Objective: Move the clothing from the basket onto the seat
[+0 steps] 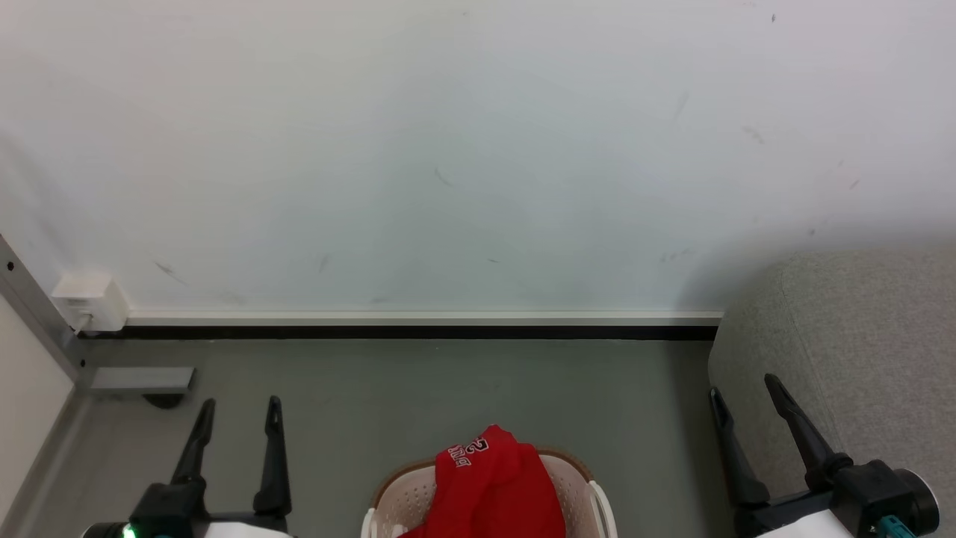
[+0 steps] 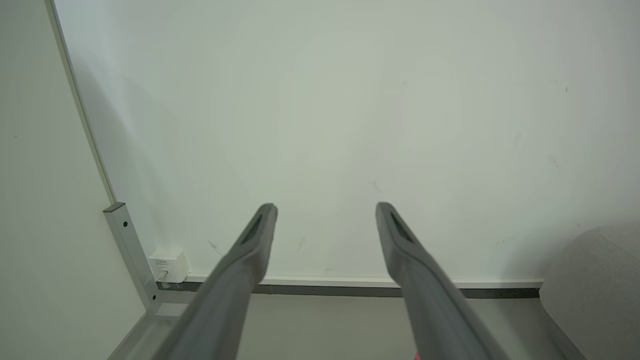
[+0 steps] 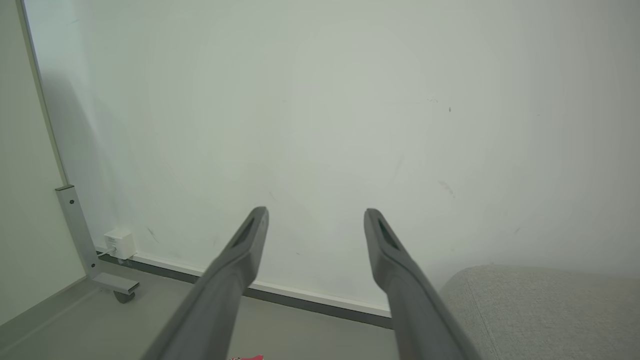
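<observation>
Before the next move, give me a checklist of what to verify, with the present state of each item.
1. Left gripper open and holding nothing: ok.
2. Right gripper open and holding nothing: ok.
3. Clothing lying in the basket, heaped above its rim: ok.
4. Count of garments in it: cannot tell; one red piece with white lettering shows on top.
5. Seat located, on the robot's right beside the right gripper: ok.
6. Grip on the clothing: not ok; both grippers are apart from it.
</observation>
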